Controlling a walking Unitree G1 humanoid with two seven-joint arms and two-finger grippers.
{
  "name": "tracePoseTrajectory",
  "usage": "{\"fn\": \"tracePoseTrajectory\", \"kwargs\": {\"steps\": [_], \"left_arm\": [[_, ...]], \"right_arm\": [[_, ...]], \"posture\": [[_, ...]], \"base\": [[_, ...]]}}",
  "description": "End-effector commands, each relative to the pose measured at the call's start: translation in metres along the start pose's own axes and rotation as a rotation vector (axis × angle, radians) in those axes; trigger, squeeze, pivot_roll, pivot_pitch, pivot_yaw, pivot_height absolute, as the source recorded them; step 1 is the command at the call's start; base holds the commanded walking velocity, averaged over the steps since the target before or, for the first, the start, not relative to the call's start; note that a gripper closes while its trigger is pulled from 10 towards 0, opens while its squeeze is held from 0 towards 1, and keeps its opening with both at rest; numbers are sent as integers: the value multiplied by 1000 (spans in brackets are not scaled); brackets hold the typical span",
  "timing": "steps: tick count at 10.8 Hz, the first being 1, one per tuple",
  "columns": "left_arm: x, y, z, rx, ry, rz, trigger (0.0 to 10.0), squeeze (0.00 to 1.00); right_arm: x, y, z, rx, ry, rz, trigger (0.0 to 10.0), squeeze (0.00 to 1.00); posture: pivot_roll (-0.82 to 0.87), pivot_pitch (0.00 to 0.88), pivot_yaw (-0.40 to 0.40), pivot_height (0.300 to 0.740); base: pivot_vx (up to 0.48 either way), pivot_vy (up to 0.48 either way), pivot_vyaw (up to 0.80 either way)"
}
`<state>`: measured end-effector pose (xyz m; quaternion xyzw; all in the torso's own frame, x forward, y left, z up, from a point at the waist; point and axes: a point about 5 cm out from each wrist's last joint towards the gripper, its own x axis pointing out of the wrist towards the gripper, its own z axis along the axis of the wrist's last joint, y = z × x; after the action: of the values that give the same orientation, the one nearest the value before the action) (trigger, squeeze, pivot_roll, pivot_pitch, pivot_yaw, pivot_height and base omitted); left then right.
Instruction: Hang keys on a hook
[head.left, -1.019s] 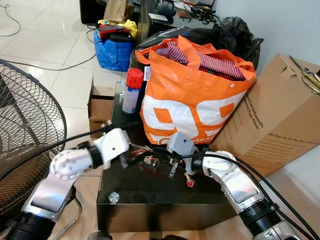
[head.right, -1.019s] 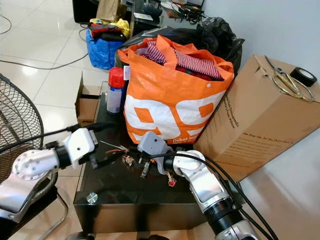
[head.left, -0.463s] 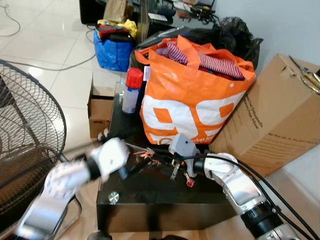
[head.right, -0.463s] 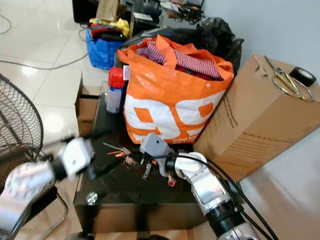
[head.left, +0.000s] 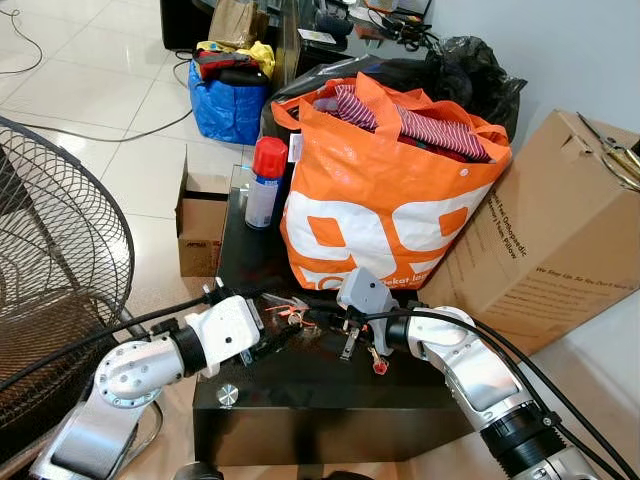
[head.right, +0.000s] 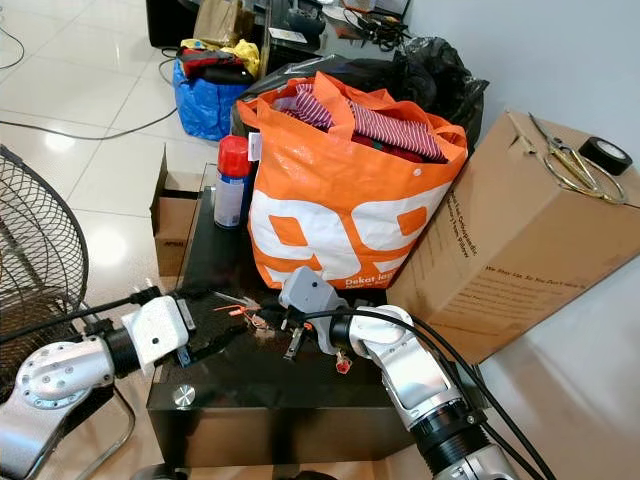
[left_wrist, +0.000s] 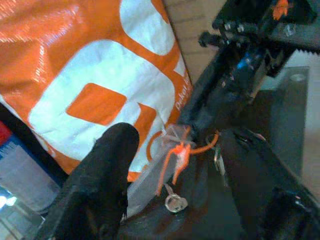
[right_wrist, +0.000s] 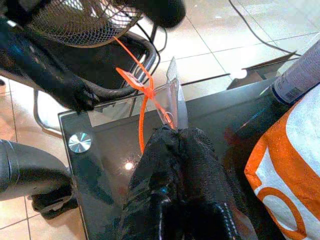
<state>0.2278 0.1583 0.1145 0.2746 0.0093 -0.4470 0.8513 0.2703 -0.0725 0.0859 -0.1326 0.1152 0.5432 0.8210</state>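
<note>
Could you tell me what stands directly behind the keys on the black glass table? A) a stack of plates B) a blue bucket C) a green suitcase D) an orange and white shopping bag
D: the orange and white shopping bag, stuffed with striped cloth, stands on the black glass table just behind the keys, which the right end effector pinches by their clear tag.

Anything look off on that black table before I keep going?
No hook is visible. The right hand pinches a clear plastic tag with orange zip ties low over the black glass table, keys dangling beneath, while the left hand waits open beside it.
</note>
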Motion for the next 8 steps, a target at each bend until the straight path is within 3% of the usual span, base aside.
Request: {"fn": "tracePoseTrajectory", "kwargs": {"steps": [1, 8], "left_arm": [[6, -2, 3, 15, -15, -27, 0, 0], [10, 6, -3, 9, -5, -55, 0, 0]], "right_arm": [[-6, -5, 2, -1, -2, -14, 10000, 0], [-5, -2, 5, 4, -14, -11, 10000, 0]], "posture": [[53, 0, -201, 732], [56, 0, -185, 732]], "base": [[0, 0, 0], [0, 0, 0]]}}
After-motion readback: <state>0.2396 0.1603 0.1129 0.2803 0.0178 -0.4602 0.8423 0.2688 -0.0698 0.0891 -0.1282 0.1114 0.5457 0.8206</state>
